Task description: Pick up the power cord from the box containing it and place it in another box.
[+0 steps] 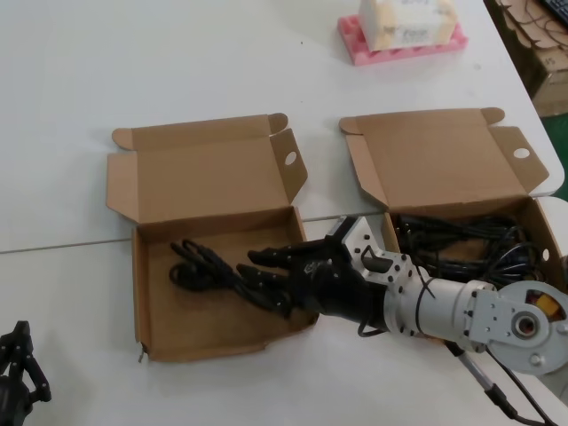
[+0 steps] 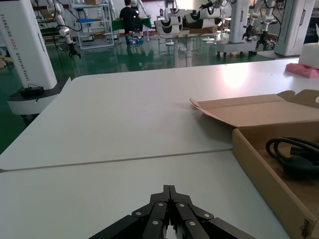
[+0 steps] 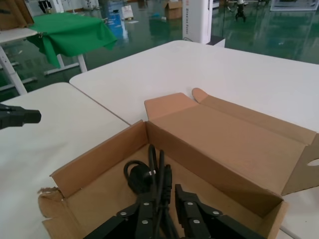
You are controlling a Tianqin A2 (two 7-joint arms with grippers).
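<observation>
Right gripper (image 1: 255,271), black, on a silver wrist coming in from the near right part of the counter (image 1: 133,71): reaches into the torn-cornered box (image 1: 204,330); its fingers (image 3: 144,215) are closed around the power cord (image 1: 197,266), which runs between them in the right wrist view.

Power cord (image 3: 143,174): slim black looped bundle held above the floor of the torn-cornered box (image 3: 99,160), its looped end pointing toward the counter's left edge. It also shows from the left wrist view (image 2: 295,155).

Torn-cornered box (image 2: 264,175): shallow brown cardboard, lid hinged open toward the far edge, ragged corner facing the near left corner of the counter. It stands mid-counter.

Neat-cornered box (image 1: 444,160): same make, lid open, just beside the first, toward the right edge. It holds a tangle of black cables (image 1: 461,241).

Left gripper (image 1: 18,368): low at the near left corner of the counter, well apart from both boxes, fingers (image 2: 158,211) pressed together with nothing between them.

Pink foam tray (image 1: 355,44): at the far edge, carrying a pale packet (image 1: 408,22).
</observation>
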